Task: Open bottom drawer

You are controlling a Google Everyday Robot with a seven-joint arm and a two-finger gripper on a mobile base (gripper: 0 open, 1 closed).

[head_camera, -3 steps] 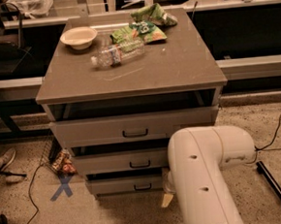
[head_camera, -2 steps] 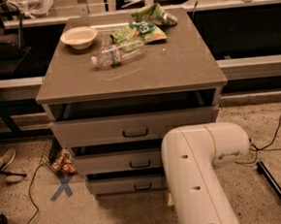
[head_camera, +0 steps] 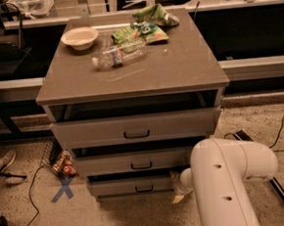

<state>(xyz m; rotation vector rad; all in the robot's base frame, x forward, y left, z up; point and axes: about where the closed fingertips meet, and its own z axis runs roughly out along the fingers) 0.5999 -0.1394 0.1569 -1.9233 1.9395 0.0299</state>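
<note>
The bottom drawer (head_camera: 133, 186) is the narrowest grey-brown front at the foot of the cabinet, with a small black bar handle (head_camera: 144, 188) at its centre. It stands slightly out, with a dark gap above it. My white arm (head_camera: 226, 187) fills the lower right. The gripper (head_camera: 179, 188) is low at the drawer's right end, right of the handle and mostly hidden behind the arm; only a pale tip shows.
The mid-sized drawer (head_camera: 131, 162) and the largest top drawer (head_camera: 133, 128) are also partly out. On the cabinet top (head_camera: 178, 68) lie a bowl (head_camera: 79, 38), a plastic bottle (head_camera: 119, 53) and snack bags (head_camera: 147, 23). A blue X (head_camera: 63, 188) and cables mark the floor.
The view has not shifted: the cabinet sits in the same place in frame. My arm has moved a little right along the bottom drawer's right end. The drawers look unchanged.
</note>
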